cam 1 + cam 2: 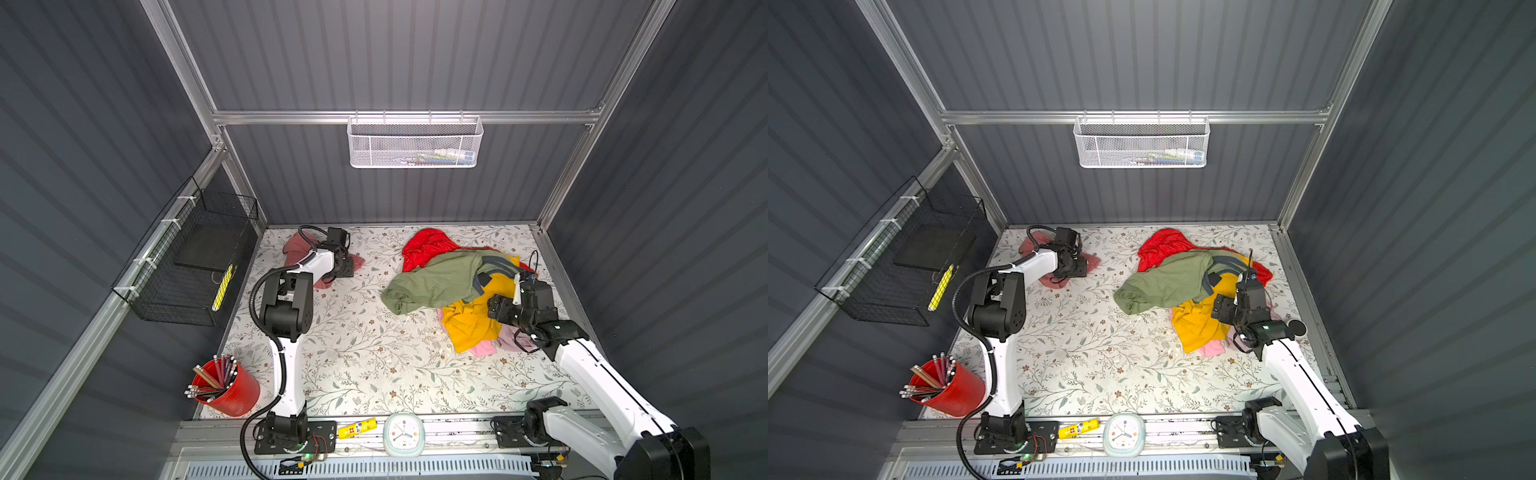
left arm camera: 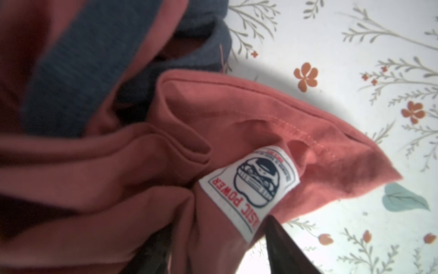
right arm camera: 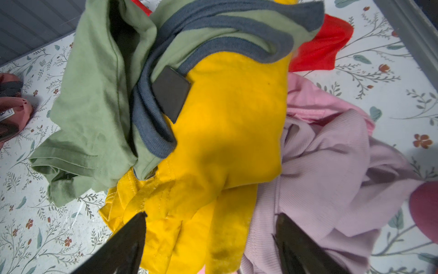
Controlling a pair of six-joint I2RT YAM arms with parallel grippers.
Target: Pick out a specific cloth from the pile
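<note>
The left claw point(image 1: 345, 269) is down at the cloth point(image 2: 166, 166) on the desk point(image 1: 365, 353); I cannot tell its grip. The right claw point(image 3: 211, 215) hangs released over the pile point(image 1: 440, 278).

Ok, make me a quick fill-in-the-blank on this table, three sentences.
In both top views the cloth lies to the ____ of the pile.
Its label is ____.
The cup holds ____.
Missing words: left; white; pencils.
</note>
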